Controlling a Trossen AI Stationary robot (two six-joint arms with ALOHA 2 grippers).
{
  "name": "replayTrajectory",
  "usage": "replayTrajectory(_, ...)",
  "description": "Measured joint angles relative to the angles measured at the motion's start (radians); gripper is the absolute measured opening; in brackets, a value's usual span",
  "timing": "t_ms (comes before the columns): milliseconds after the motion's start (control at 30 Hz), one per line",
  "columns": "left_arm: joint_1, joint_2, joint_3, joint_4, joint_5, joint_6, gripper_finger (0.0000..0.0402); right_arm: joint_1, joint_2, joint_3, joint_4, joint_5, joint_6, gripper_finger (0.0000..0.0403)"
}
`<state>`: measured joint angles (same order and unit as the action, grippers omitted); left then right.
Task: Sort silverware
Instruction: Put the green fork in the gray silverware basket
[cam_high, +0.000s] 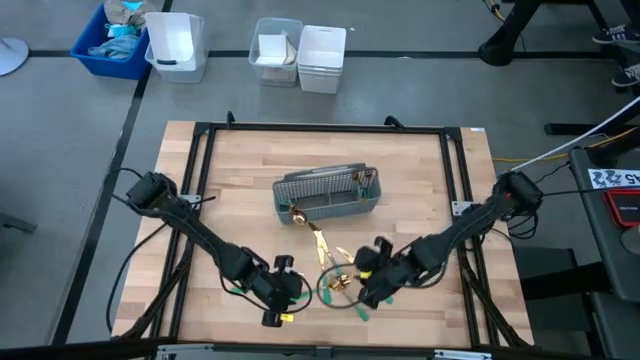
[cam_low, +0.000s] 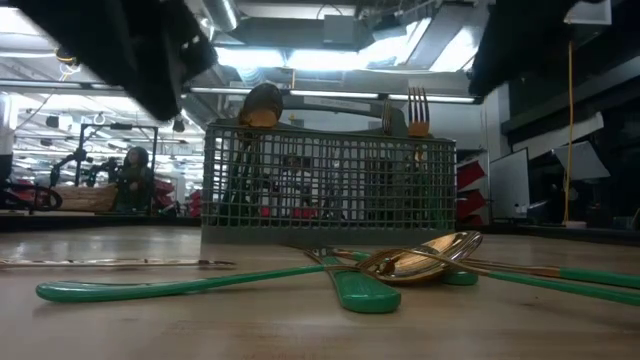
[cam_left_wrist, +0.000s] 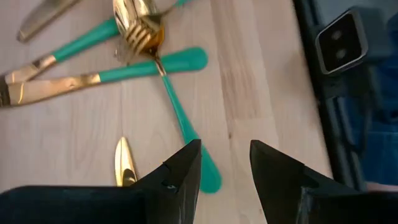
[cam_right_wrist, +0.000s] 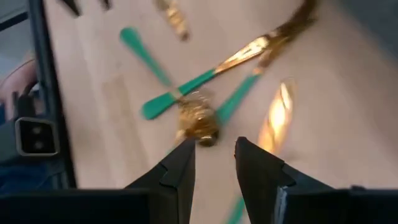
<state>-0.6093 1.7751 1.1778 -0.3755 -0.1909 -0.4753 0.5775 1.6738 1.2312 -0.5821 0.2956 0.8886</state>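
Green handles (cam_low: 190, 285) lie closest in the low view, crossed on the table (cam_high: 240, 180) in front of the grey mesh caddy (cam_high: 328, 195). Both grippers hang just over this silverware pile (cam_high: 338, 283), one on each side. The left gripper (cam_left_wrist: 225, 168) is open and holds nothing. A green-handled fork (cam_left_wrist: 180, 112) points its handle end at it. The right gripper (cam_right_wrist: 214, 163) is open and empty too, right above a gold spoon bowl (cam_right_wrist: 198, 124), so it looks nearer to a grab. Only the low view shows a fork (cam_low: 417, 110) already standing up in the caddy.
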Motion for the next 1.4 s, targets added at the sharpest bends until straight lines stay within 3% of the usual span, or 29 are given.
replayTrajectory(233,0.003,0.038,0.000,0.009,-0.007,0.002,0.0129,-0.001,0.127,0.000,0.137,-0.058,0.002,0.0115)
replayTrajectory(567,0.001,0.035,0.000,0.027,-0.038,-0.043,0.0129,0.029,0.228,0.000,0.197,-0.113,0.005,0.0115)
replayTrajectory(933,0.001,0.033,0.000,0.027,-0.042,-0.049,0.0129,0.093,0.237,0.000,0.223,0.056,0.005,0.0115)
replayTrajectory(1400,0.001,0.033,0.000,0.024,-0.041,-0.049,0.0129,0.090,0.341,0.000,0.268,0.079,0.024,0.0115)
